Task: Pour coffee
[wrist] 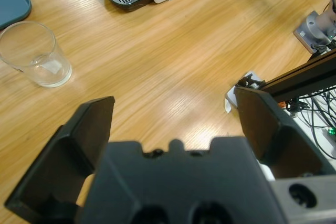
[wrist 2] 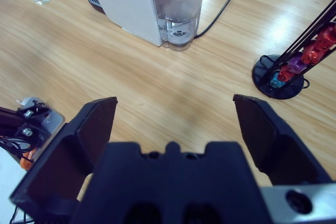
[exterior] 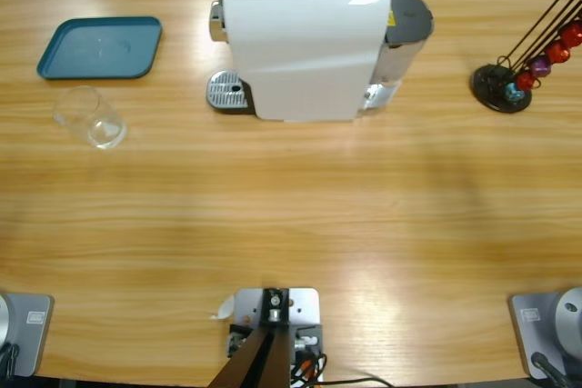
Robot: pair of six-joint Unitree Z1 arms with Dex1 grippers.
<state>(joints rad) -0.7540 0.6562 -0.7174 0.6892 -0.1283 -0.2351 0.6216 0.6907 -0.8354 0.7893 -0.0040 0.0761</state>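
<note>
A white coffee machine (exterior: pixel 305 43) stands at the back middle of the table, its metal drip tray (exterior: pixel 227 91) on its left and a clear water tank (wrist 2: pixel 177 6) at its rear. An empty clear glass (exterior: pixel 91 116) sits at the left, also in the left wrist view as the glass (wrist: pixel 32 53). My left gripper (wrist: pixel 173 119) is open, hovering over bare wood well short of the glass. My right gripper (wrist 2: pixel 176 116) is open too, above the table with the machine (wrist 2: pixel 128 1) ahead. Neither gripper shows in the high view.
A teal tray (exterior: pixel 100 46) lies at the back left. A black capsule rack (exterior: pixel 505 79) with coloured capsules stands at the right, seen again as the rack (wrist 2: pixel 286 72) in the right wrist view. A power cable (wrist 2: pixel 226 3) runs behind the machine.
</note>
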